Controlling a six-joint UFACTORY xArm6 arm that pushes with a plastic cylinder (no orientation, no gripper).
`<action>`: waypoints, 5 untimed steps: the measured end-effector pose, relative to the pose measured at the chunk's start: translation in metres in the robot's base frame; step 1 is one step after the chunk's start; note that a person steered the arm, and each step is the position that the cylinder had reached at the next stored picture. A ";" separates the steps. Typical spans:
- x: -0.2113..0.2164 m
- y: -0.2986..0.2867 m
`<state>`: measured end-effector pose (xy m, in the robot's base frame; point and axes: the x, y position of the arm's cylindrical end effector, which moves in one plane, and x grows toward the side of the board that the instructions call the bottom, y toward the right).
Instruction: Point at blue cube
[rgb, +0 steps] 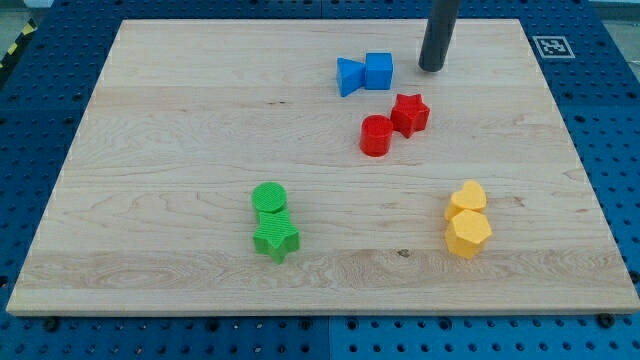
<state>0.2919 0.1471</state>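
- My tip (432, 68), a bare rod holding nothing, rests on the wooden board (180, 150) just right of the blue cube (378, 71).
- The blue cube sits near the view's top, touching a blue wedge-like block (349, 76).

Non-task blocks on wooden board (180, 120)

Red cylinder (376, 135) touches red star (409, 113) at 1 o'clock; green cylinder (269, 198) at 12 o'clock of green star (276, 239).

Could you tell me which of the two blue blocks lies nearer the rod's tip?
The blue cube, right of the other blue block, is nearer my tip.
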 end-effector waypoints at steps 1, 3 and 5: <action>0.000 0.000; 0.016 -0.015; 0.017 -0.083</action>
